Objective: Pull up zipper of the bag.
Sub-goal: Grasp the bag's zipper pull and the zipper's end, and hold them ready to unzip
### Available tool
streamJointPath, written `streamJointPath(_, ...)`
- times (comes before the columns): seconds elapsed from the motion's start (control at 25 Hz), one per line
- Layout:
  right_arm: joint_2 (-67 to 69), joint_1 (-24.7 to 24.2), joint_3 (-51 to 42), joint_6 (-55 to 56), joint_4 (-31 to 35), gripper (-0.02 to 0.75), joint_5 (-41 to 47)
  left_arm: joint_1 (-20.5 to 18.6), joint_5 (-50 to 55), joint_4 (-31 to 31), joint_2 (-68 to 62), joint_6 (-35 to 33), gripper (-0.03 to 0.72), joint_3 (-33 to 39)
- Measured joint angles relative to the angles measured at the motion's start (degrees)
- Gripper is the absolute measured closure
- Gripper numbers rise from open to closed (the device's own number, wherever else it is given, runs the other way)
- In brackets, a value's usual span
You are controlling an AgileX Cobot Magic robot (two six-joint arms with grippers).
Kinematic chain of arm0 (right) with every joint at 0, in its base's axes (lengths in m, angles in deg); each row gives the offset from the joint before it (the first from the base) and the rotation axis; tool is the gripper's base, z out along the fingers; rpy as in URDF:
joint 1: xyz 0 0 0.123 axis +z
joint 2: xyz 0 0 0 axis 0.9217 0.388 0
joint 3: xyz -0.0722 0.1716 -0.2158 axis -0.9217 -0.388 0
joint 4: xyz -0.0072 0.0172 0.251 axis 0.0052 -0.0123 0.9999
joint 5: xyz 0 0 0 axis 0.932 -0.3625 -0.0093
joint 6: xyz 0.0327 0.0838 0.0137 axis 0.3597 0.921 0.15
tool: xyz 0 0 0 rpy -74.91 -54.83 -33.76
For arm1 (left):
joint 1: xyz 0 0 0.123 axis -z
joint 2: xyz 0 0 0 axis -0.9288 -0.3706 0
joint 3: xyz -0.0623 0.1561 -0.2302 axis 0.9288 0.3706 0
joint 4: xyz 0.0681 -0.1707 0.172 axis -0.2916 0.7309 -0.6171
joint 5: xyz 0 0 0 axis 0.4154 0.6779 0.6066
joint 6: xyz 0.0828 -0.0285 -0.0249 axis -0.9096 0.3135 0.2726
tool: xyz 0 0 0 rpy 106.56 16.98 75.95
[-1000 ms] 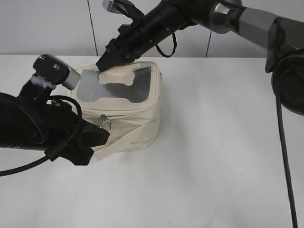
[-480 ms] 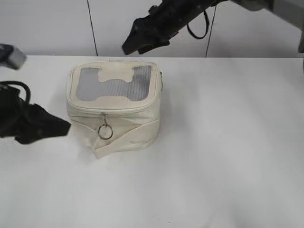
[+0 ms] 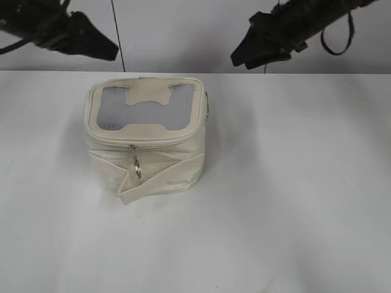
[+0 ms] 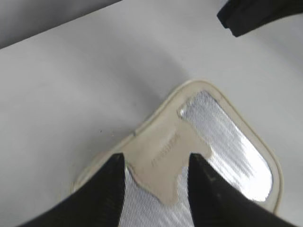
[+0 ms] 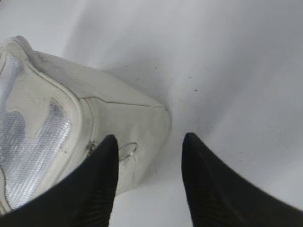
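The cream bag stands on the white table, left of centre, its lid with grey window and H-shaped patch facing up. The zipper runs round the lid rim and looks shut along the front; a silver ring pull hangs free at the front. My left gripper is raised behind the bag's left, open and empty; its wrist view shows it above the lid. My right gripper is raised at the back right, open and empty, above the bag's end, where a second ring pull lies.
The white table stretches right of and in front of the bag. A pale wall with dark vertical seams stands behind. The right gripper's tip shows at the top of the left wrist view.
Both arms have lifted off the bag. The left gripper went from the bag's front left up to the back left. The right gripper rose and moved right. The front pull hangs free.
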Motion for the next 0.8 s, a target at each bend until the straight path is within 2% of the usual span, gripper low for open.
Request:
streamJointPath(0.12,-11.0,-1.5,-22.5,-10.6,5.4,0.388,-13.8,1.0,5.9,-0.5,-9.7,0.0,0.333,-13.1)
streamJointPath(0.16,-14.2,-1.5,-28.5,-15.0,9.4,0.388,-18.5,1.7,7.6,-0.8,-12.8,0.0,0.325,-17.5)
streamJointPath(0.24,-18.5,-1.5,-40.7,-28.9,21.6,0.378,-25.5,3.6,10.7,-1.2,-18.1,0.0,0.313,-25.0)
streamJointPath(0.36,-19.8,-1.4,-51.0,-48.4,39.4,0.284,-27.1,6.6,15.9,-2.4,-25.4,0.0,0.305,-34.6)
streamJointPath(0.44,-19.7,-1.4,-54.0,-55.3,45.4,0.224,-27.2,8.2,18.9,-4.8,-29.1,0.0,0.303,-38.7)
streamJointPath(0.52,-19.6,-1.4,-54.9,-58.6,48.0,0.197,-27.2,9.3,20.3,-7.3,-31.3,0.0,0.303,-41.4)
streamJointPath(0.8,-19.6,-1.4,-55.1,-62.3,50.2,0.186,-27.1,9.8,21.1,-11.0,-33.4,0.0,0.303,-42.7)
